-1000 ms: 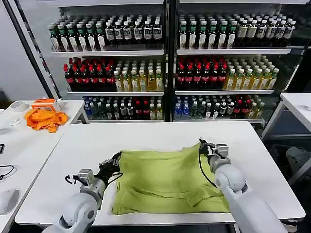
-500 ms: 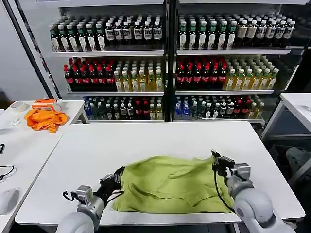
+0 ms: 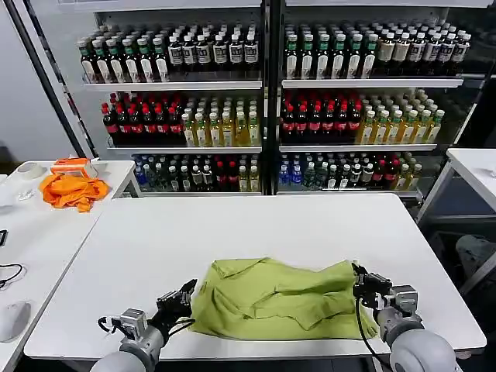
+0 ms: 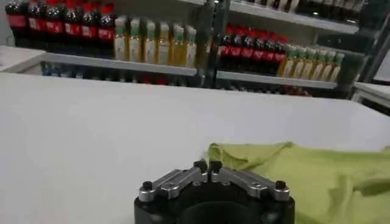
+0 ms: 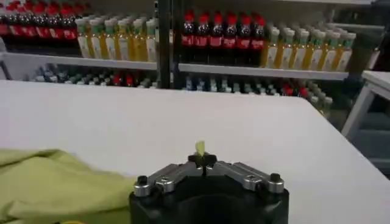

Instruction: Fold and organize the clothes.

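While you look down from the head camera, the lime T-shirt (image 3: 275, 300) lies bunched near the front edge of the white table (image 3: 256, 225), its far half doubled toward you. Your left gripper (image 3: 184, 297) sits at the shirt's left edge and your right gripper (image 3: 364, 284) at its right edge. In the right wrist view the fingertips (image 5: 203, 161) meet on a small tuft of green cloth. In the left wrist view the fingers (image 4: 207, 166) are pressed together just beside the shirt's corner; cloth may be pinched between them, though you cannot confirm that. An orange cloth (image 3: 72, 190) lies well apart from the shirt, on the side table beyond its left.
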Controlling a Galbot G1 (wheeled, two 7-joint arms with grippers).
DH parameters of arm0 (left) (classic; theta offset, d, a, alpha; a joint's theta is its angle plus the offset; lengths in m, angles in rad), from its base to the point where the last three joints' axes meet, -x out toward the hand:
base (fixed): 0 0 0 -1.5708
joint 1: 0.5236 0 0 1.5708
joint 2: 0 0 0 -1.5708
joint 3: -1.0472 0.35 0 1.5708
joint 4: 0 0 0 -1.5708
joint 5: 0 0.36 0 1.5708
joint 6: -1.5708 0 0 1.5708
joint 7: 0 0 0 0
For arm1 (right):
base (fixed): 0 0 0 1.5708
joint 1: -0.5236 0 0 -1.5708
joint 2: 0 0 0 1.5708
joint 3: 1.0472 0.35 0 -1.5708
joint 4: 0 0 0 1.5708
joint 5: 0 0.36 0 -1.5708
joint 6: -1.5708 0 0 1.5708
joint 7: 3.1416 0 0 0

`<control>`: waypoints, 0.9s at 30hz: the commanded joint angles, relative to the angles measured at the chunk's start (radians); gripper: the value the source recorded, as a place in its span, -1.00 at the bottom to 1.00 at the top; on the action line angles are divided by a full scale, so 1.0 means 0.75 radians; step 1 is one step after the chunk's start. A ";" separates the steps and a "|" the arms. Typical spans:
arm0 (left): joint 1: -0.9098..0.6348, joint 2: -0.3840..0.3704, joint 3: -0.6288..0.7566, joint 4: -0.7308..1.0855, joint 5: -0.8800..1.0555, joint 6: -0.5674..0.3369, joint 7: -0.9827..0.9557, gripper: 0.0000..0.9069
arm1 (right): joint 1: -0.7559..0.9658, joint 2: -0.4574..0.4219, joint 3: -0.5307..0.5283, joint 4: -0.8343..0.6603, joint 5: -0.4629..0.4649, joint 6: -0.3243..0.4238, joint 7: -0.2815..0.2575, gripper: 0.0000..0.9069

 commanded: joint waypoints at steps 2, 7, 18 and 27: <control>-0.099 0.000 0.023 0.024 0.034 -0.016 0.022 1.00 | -0.010 0.003 -0.028 -0.007 -0.023 0.001 0.000 -1.00; -0.237 0.030 0.084 0.074 0.107 -0.055 0.076 1.00 | -0.002 0.004 -0.043 -0.024 -0.028 0.000 -0.003 -1.00; -0.395 0.068 0.318 0.205 0.270 0.024 0.170 1.00 | 0.021 0.007 -0.062 -0.046 -0.031 0.001 -0.002 -1.00; -0.434 0.077 0.410 0.232 0.313 0.068 0.221 1.00 | 0.029 0.011 -0.068 -0.057 -0.036 0.002 -0.001 -1.00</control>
